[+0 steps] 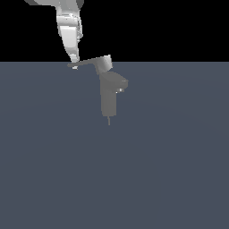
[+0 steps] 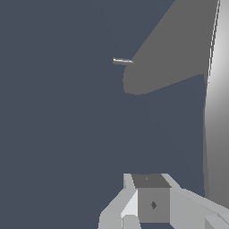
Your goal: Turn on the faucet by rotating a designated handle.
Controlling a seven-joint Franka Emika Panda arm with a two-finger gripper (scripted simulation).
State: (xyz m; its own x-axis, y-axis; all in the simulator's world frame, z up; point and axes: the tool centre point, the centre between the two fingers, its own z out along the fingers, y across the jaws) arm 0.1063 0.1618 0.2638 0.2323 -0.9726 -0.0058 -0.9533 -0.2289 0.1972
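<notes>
Exterior view: the faucet point(image 1: 109, 96) stands upright at upper centre of the frame on the flat grey floor point(image 1: 170, 179). Its handle point(image 1: 87, 63) projects from the cap toward the frame's left. The gripper point(image 1: 74, 65) descends from the upper left and meets the handle's outer tip. Whether the claw is released or clenched cannot be told here.

Wrist view: the faucet body point(image 2: 174, 49) fills the upper right of the frame; a pale bar, probably the handle point(image 2: 217, 112), runs down the right edge. The fingers point(image 2: 147, 203) sit at bottom centre; their spread is not legible.

Recommended procedure: push at the lever's far end, keep contact square, sweep in an arc about the cap, and avoid sliding off the tip.
</notes>
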